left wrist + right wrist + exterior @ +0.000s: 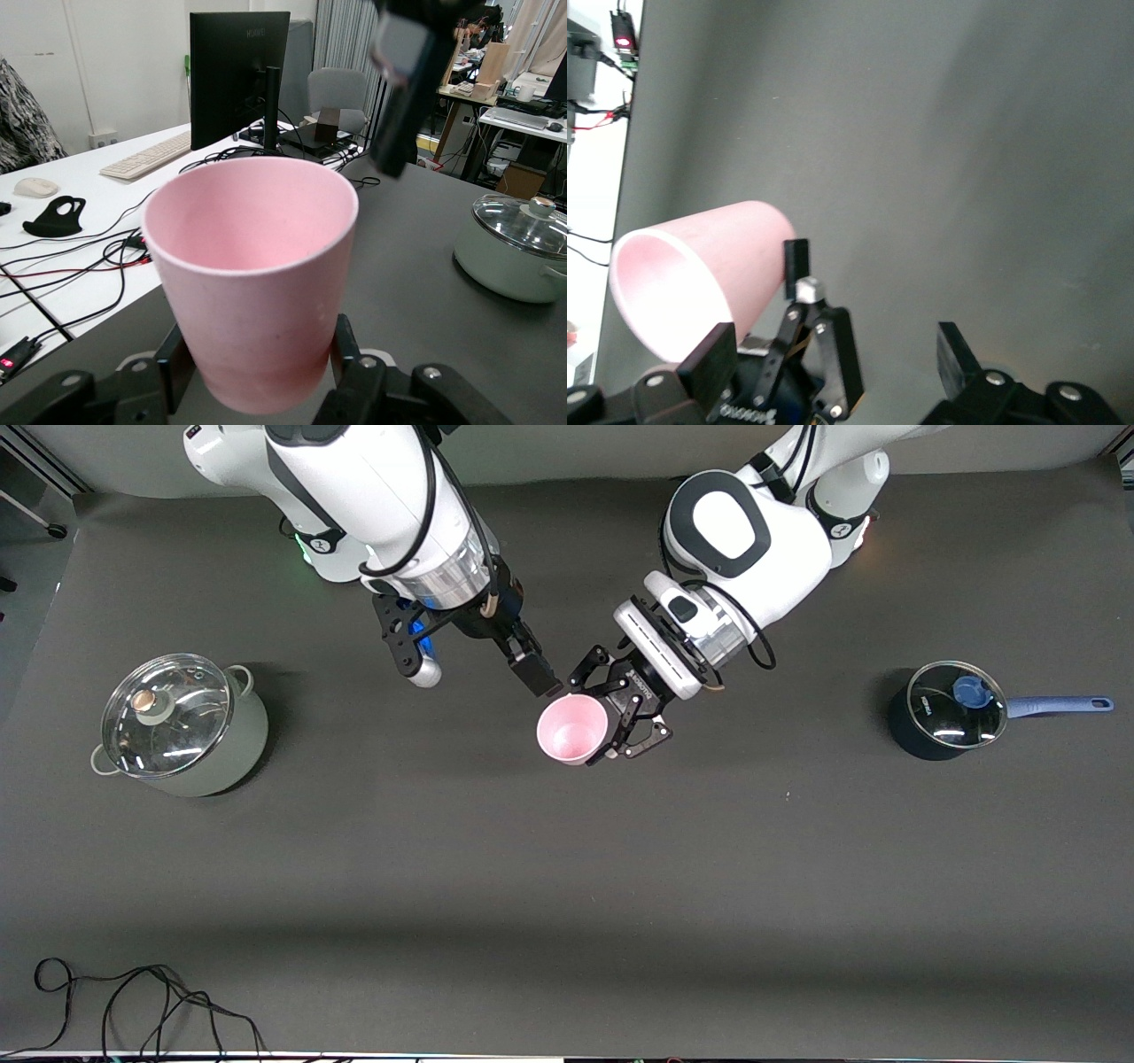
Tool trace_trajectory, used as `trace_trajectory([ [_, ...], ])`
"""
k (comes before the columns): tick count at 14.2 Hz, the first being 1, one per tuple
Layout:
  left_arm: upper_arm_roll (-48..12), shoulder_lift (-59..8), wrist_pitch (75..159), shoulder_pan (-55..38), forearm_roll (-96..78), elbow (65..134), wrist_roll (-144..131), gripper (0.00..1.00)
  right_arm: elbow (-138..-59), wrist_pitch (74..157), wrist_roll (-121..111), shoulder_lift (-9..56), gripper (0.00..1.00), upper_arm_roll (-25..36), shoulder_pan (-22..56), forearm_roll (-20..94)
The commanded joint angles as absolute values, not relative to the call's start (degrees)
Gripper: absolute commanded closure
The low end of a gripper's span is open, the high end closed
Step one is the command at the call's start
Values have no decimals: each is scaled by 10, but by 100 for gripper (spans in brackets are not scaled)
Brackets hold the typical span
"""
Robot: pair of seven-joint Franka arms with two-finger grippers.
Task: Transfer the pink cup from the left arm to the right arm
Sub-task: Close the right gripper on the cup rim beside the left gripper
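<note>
The pink cup (573, 729) is held up over the middle of the table, mouth tilted toward the front camera. My left gripper (611, 726), black open-linkage, is shut on the cup's lower part. The left wrist view shows its pads (345, 350) pressed on both sides of the cup (252, 266). My right gripper (534, 673) is open and empty, just beside the cup's rim and apart from it. In the right wrist view its fingers (957, 350) stand wide apart, with the cup (700, 274) beside one finger. One right finger also shows above the cup in the left wrist view (403, 80).
A pale-green pot with a glass lid (182, 726) stands toward the right arm's end of the table. A dark saucepan with a blue knob and handle (948, 708) stands toward the left arm's end. Black cables (133, 1010) lie at the table's near edge.
</note>
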State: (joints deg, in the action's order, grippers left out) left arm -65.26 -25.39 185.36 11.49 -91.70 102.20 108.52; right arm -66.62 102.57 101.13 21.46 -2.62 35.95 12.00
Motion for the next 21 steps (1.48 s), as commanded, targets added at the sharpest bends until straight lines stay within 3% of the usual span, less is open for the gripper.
trace_trajectory([
  [1,-647,-244,1868,101,-933,1016,1092,78,-622,1022,1034,233,0,-22,362,109],
  [12,-647,-244,1886,92,-933,1013,1092,78,-622,1076,1033,282,1,-22,364,75],
  [13,-647,-245,1887,92,-933,1013,1092,78,-621,1076,1032,284,10,-24,364,71],
  [14,-647,-245,1886,92,-933,1013,1092,78,-621,1075,1032,284,41,-25,364,69],
  [15,-647,-245,1886,92,-933,1013,1092,78,-621,1075,1031,284,85,-25,363,69],
  [16,-647,-245,1886,92,-933,1013,1092,78,-621,1076,1029,284,100,-25,363,68],
  [21,-647,-245,1886,94,-933,1013,1092,77,-621,1076,1008,284,100,-26,363,53],
])
